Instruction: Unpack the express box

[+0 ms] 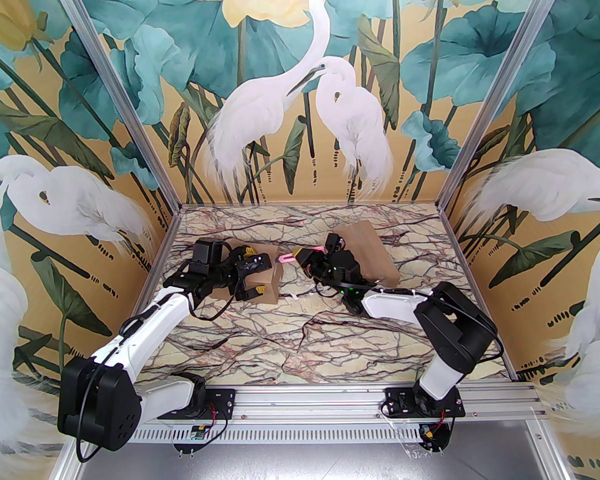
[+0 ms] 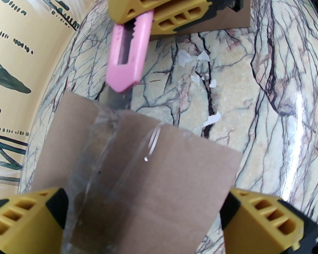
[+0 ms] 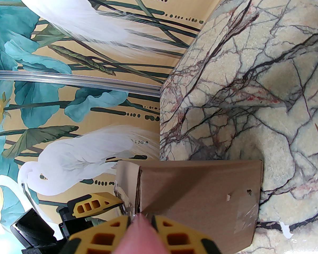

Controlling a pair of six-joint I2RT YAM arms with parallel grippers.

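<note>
The express box (image 1: 266, 289) is a small brown cardboard carton with clear tape along its top seam (image 2: 100, 152). My left gripper (image 1: 250, 275) stands open over it, one yellow finger (image 2: 23, 221) on either side of the carton (image 2: 161, 184). My right gripper (image 1: 307, 258) is shut on a pink utility knife (image 1: 286, 258). The knife (image 2: 129, 54) points at the box, and its grey blade (image 2: 118, 99) reaches the taped seam at the box's edge. In the right wrist view the pink handle (image 3: 140, 234) sits between the fingers, with the box (image 3: 201, 189) just ahead.
A flat brown cardboard sheet (image 1: 367, 255) lies on the marble table (image 1: 300, 338) under and behind the right arm. Small white tape scraps (image 2: 196, 70) are scattered between the box and the sheet. Painted walls enclose the table on three sides.
</note>
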